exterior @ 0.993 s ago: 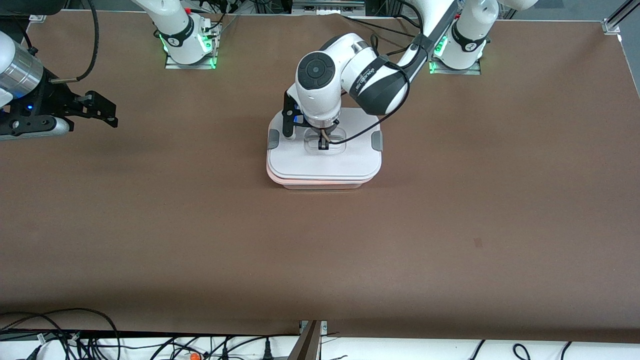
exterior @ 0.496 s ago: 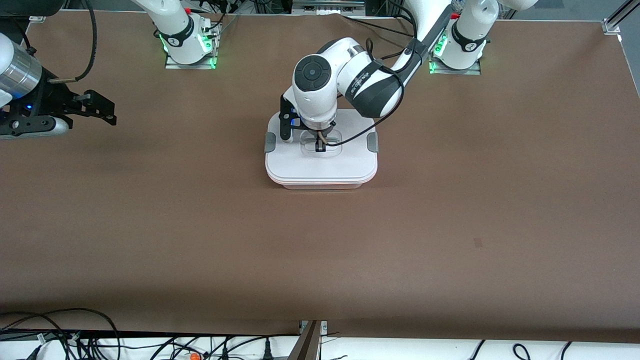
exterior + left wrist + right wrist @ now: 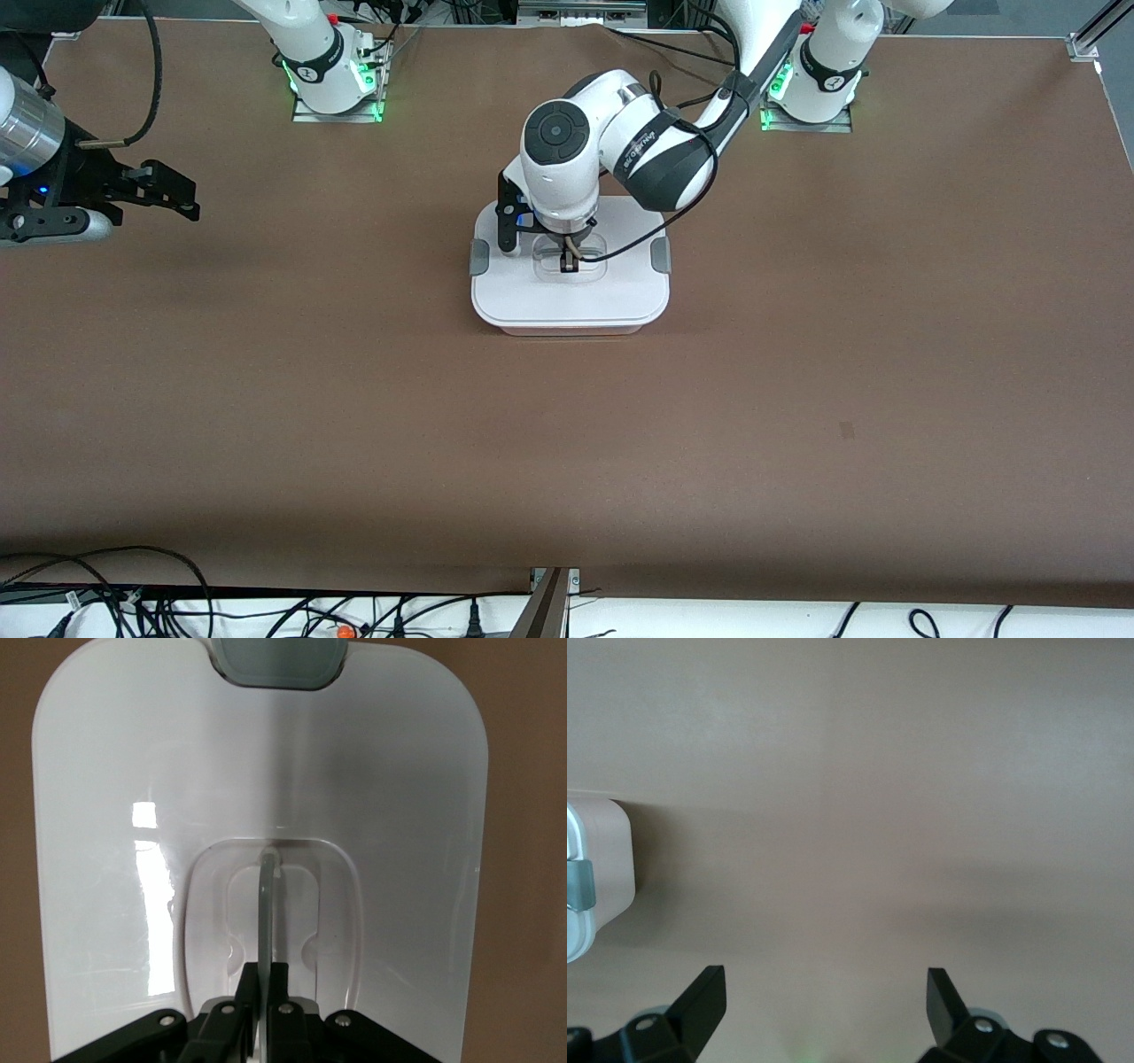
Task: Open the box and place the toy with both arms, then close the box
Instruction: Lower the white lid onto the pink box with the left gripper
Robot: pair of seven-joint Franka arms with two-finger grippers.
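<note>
The box (image 3: 567, 326) stands mid-table, its white lid (image 3: 567, 297) sitting flat on the tub, a grey clip (image 3: 660, 256) at each end. My left gripper (image 3: 568, 263) reaches down into the lid's recessed centre and is shut on the thin upright handle (image 3: 268, 895); the left wrist view shows the lid (image 3: 399, 815) and one clip (image 3: 276, 660). My right gripper (image 3: 191, 200) is open and empty over bare table at the right arm's end, and waits. In the right wrist view (image 3: 824, 992) one end of the box (image 3: 602, 859) shows. The toy is not in view.
The brown table (image 3: 797, 399) is bare around the box. The arm bases (image 3: 332, 75) stand along the table's edge farthest from the front camera. Cables (image 3: 106, 594) hang below the table's edge nearest the camera.
The left gripper has lowered the lid; the pink rim that showed under it a second ago is covered. The right gripper has drifted slightly toward its end of the table.
</note>
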